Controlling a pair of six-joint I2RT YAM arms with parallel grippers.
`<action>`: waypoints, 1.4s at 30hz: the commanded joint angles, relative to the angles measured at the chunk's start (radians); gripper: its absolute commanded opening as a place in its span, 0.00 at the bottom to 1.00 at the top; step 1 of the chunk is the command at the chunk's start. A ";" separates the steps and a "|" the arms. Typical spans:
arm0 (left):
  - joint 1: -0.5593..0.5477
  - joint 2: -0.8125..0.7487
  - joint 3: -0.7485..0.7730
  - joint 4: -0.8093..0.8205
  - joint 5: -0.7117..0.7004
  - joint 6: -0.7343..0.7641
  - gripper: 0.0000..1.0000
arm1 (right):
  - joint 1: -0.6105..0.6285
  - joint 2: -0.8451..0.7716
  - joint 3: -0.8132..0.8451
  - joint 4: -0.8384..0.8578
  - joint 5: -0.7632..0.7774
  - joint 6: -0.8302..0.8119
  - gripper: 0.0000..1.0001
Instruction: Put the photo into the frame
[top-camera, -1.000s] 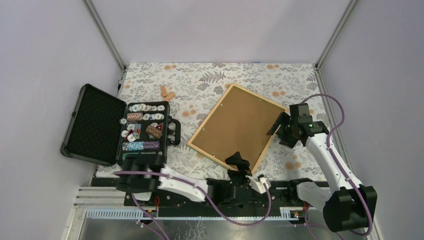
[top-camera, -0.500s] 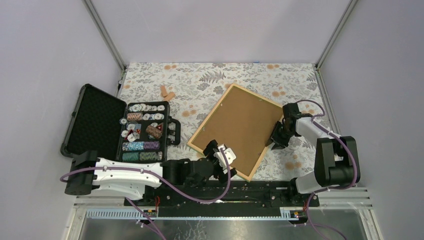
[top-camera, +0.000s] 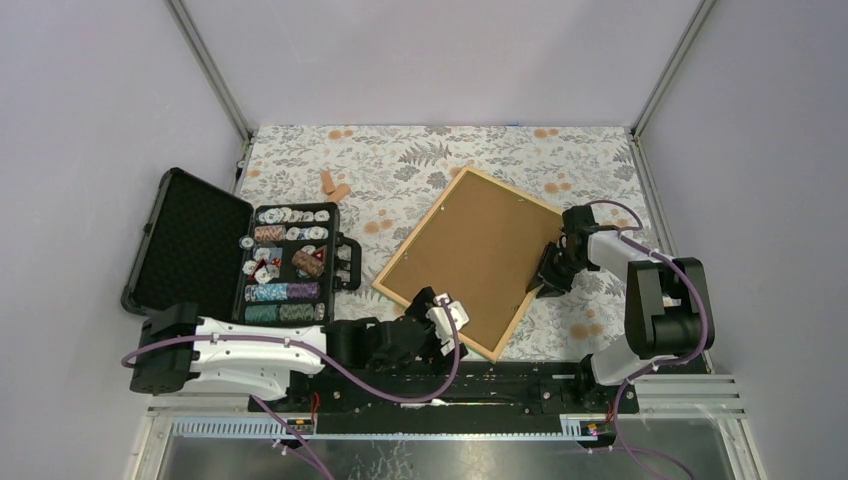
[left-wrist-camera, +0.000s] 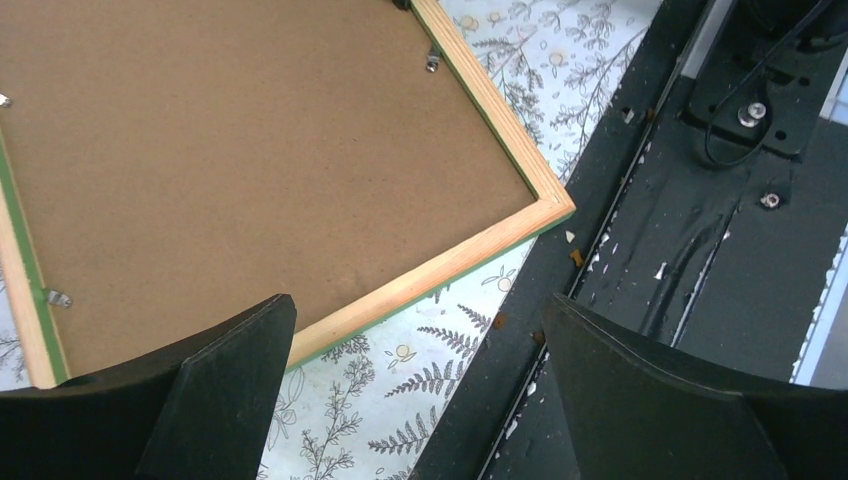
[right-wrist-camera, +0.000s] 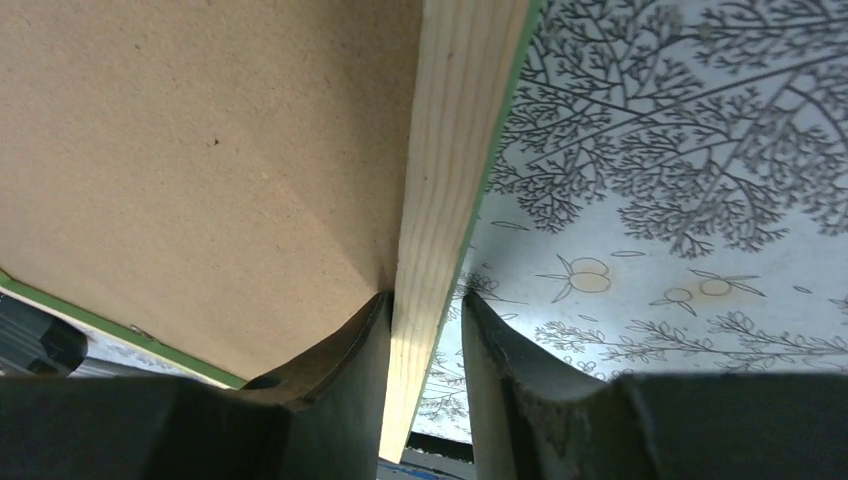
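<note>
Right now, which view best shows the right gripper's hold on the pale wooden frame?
Right wrist: right gripper pinches the rail of the pale wooden frame, close up. Top external shows it small; left wrist, mostly another corner.

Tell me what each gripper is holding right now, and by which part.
The right gripper pinches the frame by its wooden side rail, clamped across the rail beside the backing board. The left gripper is open and holds nothing.

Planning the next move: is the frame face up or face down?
Face down: the frame shows its light wood back and brown backing board upward.
</note>
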 joint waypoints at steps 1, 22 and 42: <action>0.010 0.038 0.019 0.048 0.075 0.011 0.99 | 0.007 0.054 -0.006 0.007 0.002 -0.013 0.28; 0.006 0.211 0.098 0.025 0.117 0.082 0.99 | 0.004 -0.248 0.025 -0.210 0.005 0.244 0.00; -0.299 0.571 0.022 0.699 -0.562 0.833 0.98 | 0.004 -0.233 0.090 -0.266 -0.037 0.245 0.00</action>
